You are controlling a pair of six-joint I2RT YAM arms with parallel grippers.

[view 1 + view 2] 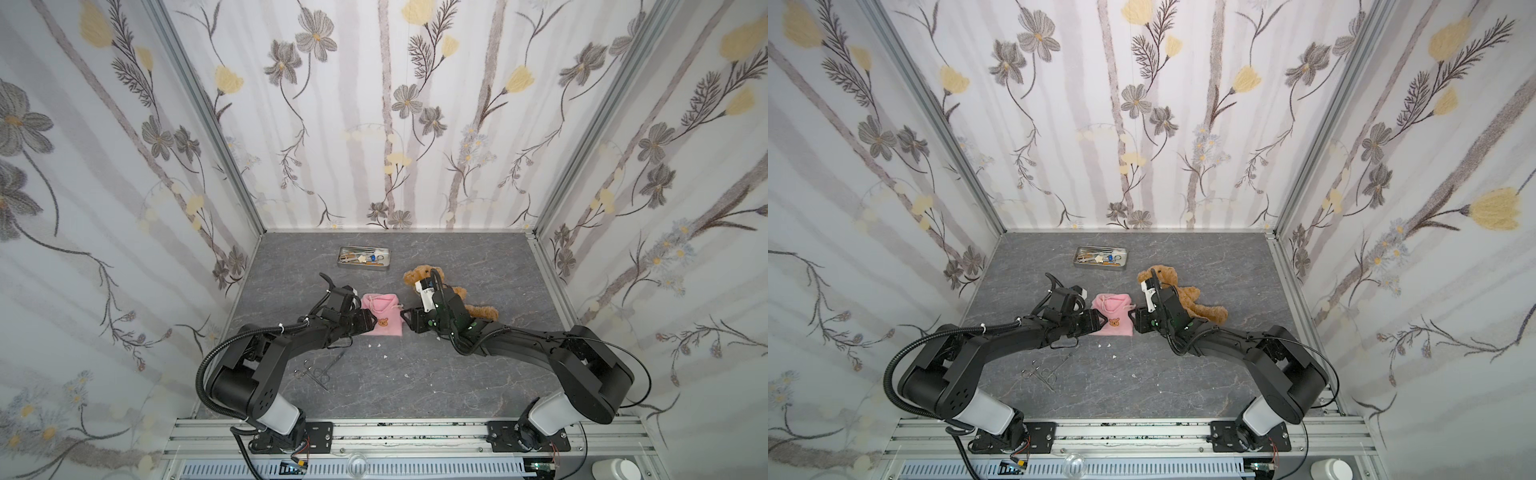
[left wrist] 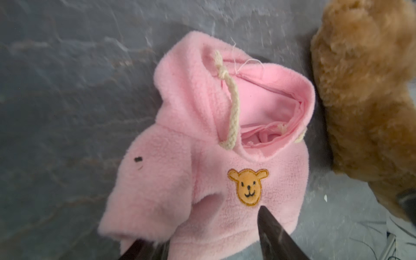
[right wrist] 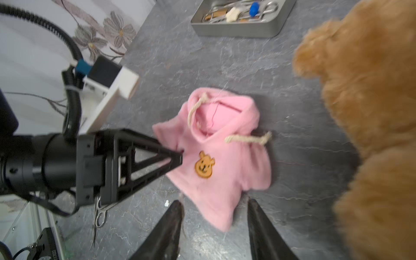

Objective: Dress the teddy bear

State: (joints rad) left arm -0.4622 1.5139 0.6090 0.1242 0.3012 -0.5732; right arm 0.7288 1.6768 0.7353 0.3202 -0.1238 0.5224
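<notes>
The teddy bear (image 1: 419, 275) lies on the grey table (image 1: 436, 382), a little right of the centre in both top views. Its head points toward the back wall and its legs toward the right. The right arm (image 1: 519, 345) crosses over its body and hides the middle of it.

Just beside it on the left, the pink hoodie (image 1: 380, 318) lies flat with the front side up. The orange bear emblem (image 1: 382, 322) is visible and the hood opening is toward the back.

The left gripper (image 1: 368, 322) is at the left side of the hoodie. In the left wrist view its jaws stand well apart. One finger (image 2: 272, 227) rests on the fabric under the emblem, the hem is between the two, and the cloth does not look squeezed. The right gripper (image 3: 213, 201) is at the lower right corner of the hoodie. Its jaws are about half open, and the fingers are clear of the cloth with nothing between them.

Behind the hoodie, in the upper middle of the table, stands an open shallow metal tin (image 1: 363, 268). Inside it I see several steel instruments (image 3: 266, 7) with ring handles, one small blue piece (image 3: 254, 9) and one cream star-shaped piece (image 3: 233, 14).

Under the left arm, in the lower left of the table, a pair of forceps (image 1: 316, 372) lies loose, with a few white scraps (image 1: 376, 345) near it.
</notes>
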